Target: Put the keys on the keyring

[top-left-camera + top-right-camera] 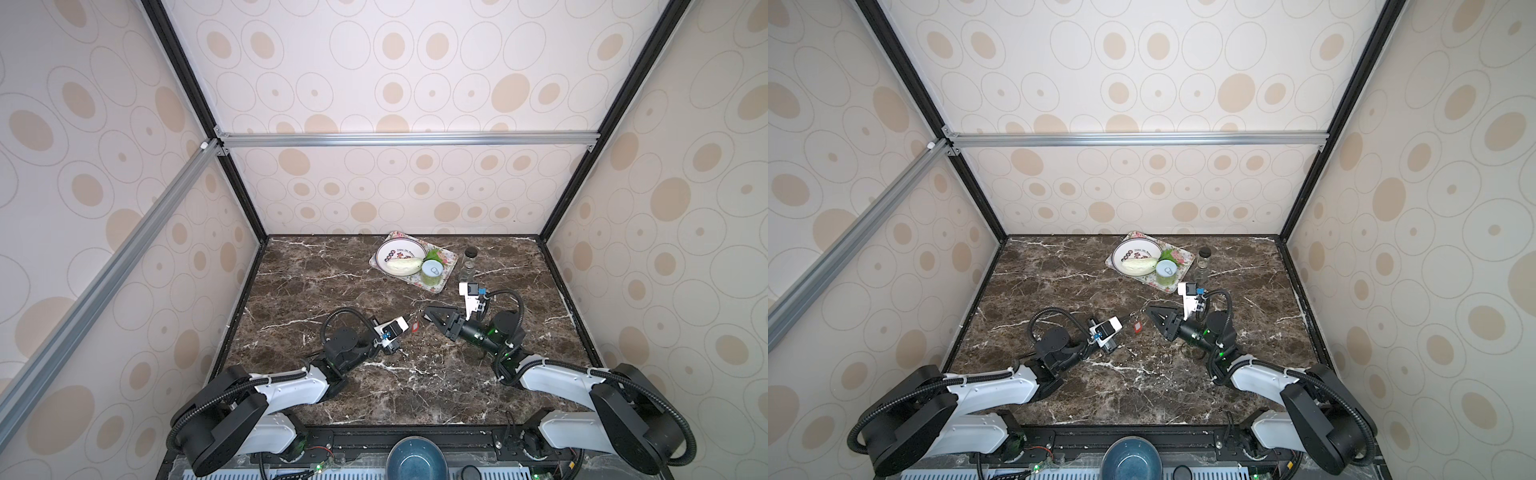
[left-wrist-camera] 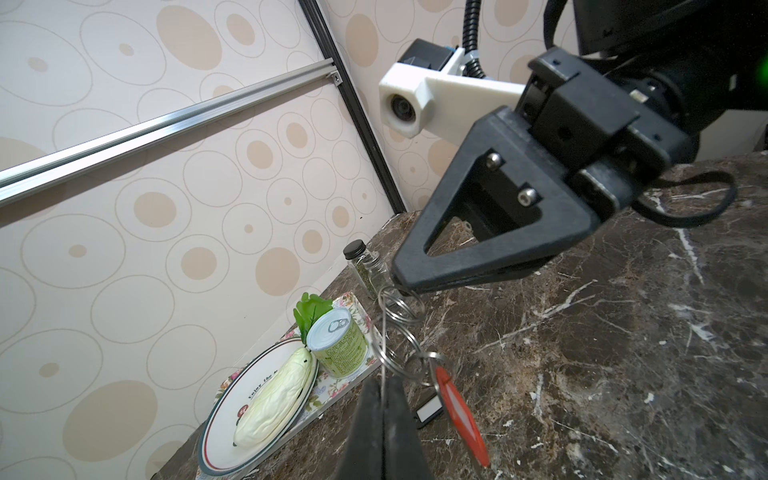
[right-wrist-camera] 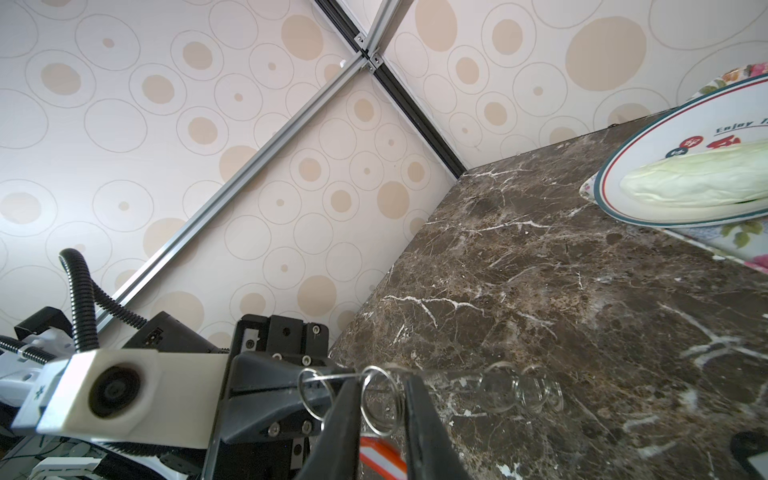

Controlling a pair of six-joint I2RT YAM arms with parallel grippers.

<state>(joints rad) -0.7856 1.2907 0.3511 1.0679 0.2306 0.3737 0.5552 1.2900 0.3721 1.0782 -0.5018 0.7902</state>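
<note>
The keyring (image 2: 390,364) is a thin wire carrying several small split rings, stretched in the air between both grippers above the table's middle. My left gripper (image 2: 383,384) is shut on the wire and shows in both top views (image 1: 409,322) (image 1: 1125,320). My right gripper (image 3: 381,380) faces it from the right (image 1: 424,311), its fingers open on either side of one split ring (image 3: 381,433). The red-tag key (image 2: 459,411) hangs from a ring just beside the left fingers (image 1: 1137,327). The black-tag key with a white label (image 2: 428,409) lies on the table.
At the back of the marble table, a floral tray (image 1: 446,266) holds a white plate (image 1: 384,253) with a pale cabbage (image 1: 402,266), a green can (image 1: 432,274) and a leaf. A spice jar (image 1: 468,266) stands right of it. A blue bowl (image 1: 415,459) sits at the front edge.
</note>
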